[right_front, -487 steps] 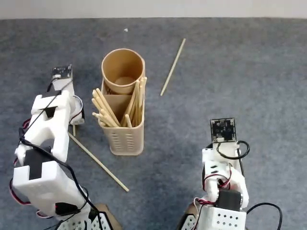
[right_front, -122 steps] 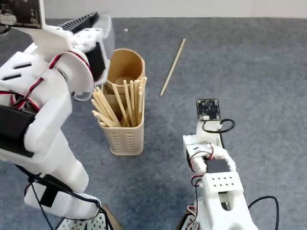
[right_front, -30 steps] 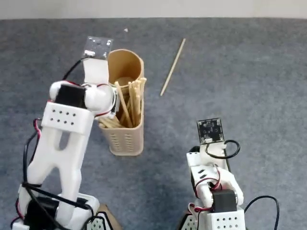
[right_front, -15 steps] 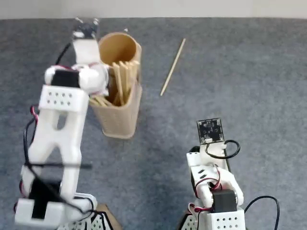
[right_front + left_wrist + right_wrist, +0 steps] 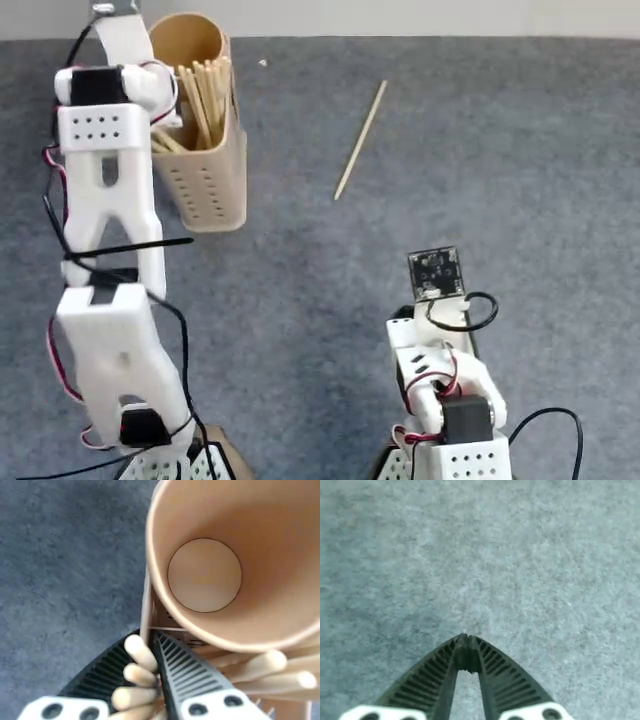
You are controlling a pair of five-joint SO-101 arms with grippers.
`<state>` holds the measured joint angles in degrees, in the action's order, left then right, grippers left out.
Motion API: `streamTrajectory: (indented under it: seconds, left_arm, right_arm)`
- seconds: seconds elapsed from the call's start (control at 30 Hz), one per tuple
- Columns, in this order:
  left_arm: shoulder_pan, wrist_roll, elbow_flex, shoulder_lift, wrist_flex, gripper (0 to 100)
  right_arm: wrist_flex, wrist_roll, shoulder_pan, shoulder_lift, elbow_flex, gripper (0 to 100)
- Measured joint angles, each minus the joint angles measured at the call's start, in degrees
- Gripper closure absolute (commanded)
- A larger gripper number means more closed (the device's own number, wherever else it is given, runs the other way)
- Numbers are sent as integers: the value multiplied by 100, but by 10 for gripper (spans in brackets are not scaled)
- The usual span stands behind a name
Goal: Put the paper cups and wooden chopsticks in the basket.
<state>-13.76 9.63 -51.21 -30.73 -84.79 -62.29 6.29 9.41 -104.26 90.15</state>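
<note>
A beige slotted basket [image 5: 205, 175] stands at the table's far left, holding a paper cup [image 5: 186, 45] and several wooden chopsticks [image 5: 200, 95]. My left arm [image 5: 105, 130] stretches out beside it. In the left wrist view my left gripper [image 5: 150, 636] is shut on the basket wall [image 5: 145, 605], with chopstick ends [image 5: 140, 652] caught between the jaws, right next to the cup [image 5: 205, 575]. One loose chopstick [image 5: 360, 140] lies on the grey carpet at the far middle. My right gripper [image 5: 465, 639] is shut on nothing, low over bare carpet near the front, well short of that chopstick.
The right arm [image 5: 440, 340] sits folded at the front right. Grey carpet [image 5: 520, 150] covers the whole table, with open room in the middle and on the right. A pale wall strip [image 5: 400, 15] runs along the far edge.
The left arm has reached out toward the far edge and dragged the basket with its cup and chopsticks along. The right arm and the loose chopstick have stayed put.
</note>
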Motion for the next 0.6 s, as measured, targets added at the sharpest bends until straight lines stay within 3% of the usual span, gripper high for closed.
streamTrajectory:
  seconds: [0.17, 0.4, 0.6]
  left_arm:
    - [-158, 0, -1538, -932, -545, 983]
    - [-229, -18, -3077, -1415, -1108, 806]
    - [-378, -18, -3982, -1389, -1336, 797]
  right_arm:
    - [0, 0, 70, 0, 202, 993]
    - [0, 0, 105, 0, 229, 993]
    - [0, 0, 105, 0, 229, 993]
